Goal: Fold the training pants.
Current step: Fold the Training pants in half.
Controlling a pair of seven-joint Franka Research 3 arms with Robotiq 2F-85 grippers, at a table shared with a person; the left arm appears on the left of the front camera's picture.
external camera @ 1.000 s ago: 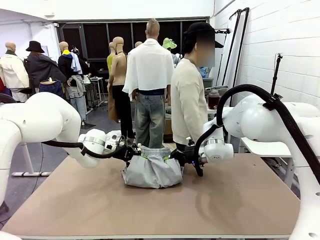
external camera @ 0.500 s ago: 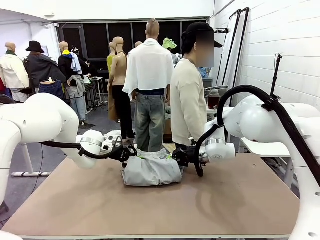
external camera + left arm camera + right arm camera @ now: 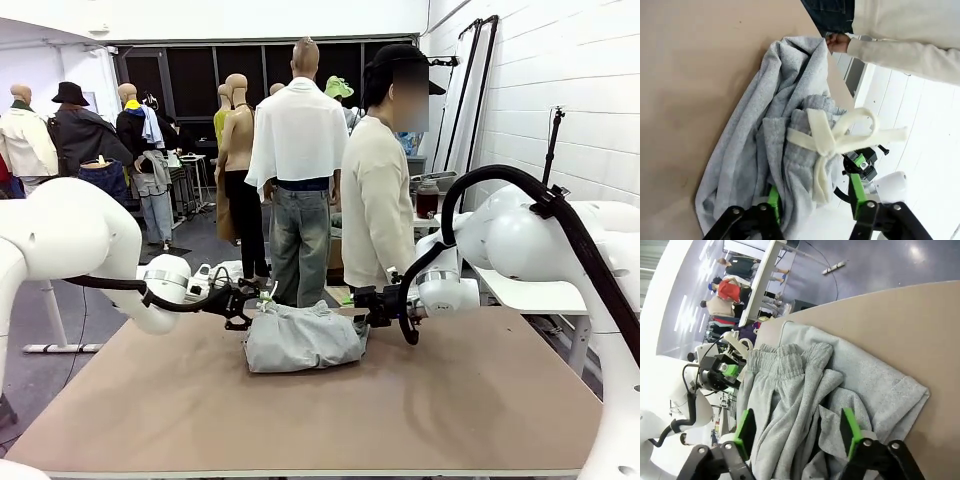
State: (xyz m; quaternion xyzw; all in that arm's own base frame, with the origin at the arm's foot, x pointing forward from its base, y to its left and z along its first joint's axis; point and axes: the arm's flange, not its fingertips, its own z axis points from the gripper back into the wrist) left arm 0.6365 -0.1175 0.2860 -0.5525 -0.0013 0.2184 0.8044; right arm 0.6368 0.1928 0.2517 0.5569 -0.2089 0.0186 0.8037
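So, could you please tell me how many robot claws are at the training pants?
2: the left claw at the training pants' left end, the right claw at their right end.

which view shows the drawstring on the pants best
Left wrist view: the white drawstring lies tied in a bow on the gathered waistband, large and sharp. The right wrist view shows the training pants with the waistband, only loops of the cord visible at its left edge; the front view shows a small grey bundle.
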